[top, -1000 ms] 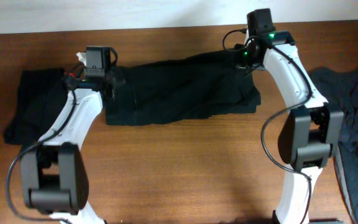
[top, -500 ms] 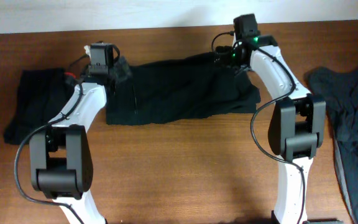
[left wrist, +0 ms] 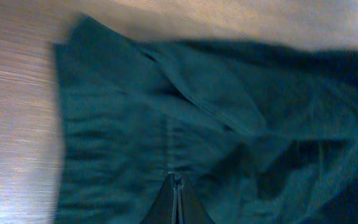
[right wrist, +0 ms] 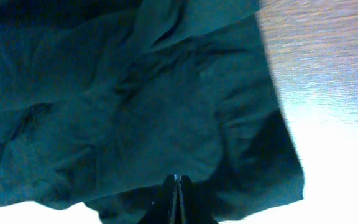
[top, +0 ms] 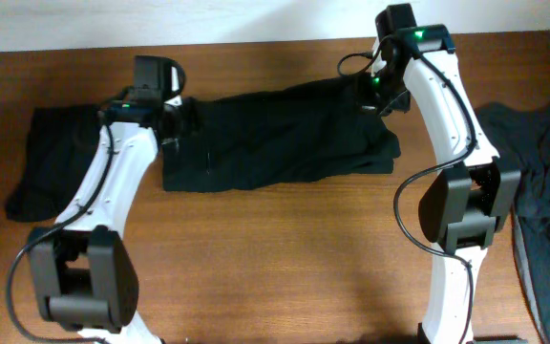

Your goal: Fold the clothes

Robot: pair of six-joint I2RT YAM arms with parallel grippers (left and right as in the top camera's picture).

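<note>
Black garment (top: 275,143) lies lengthwise on the far half of the table (top: 275,268). Left gripper (left wrist: 176,185) is over its left edge and right gripper (right wrist: 178,185) over its right, both with fingers pressed together. Bare wood lies in front. A dark pile (top: 51,162) and a blue-grey heap (top: 542,143) flank it, apart.

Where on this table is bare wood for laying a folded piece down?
The widest bare tabletop lies in front of the spread black garment, between the left arm and right arm. A thin strip runs behind it along the far edge. Crowded: the dark pile at left, the blue-grey garment at right.
</note>
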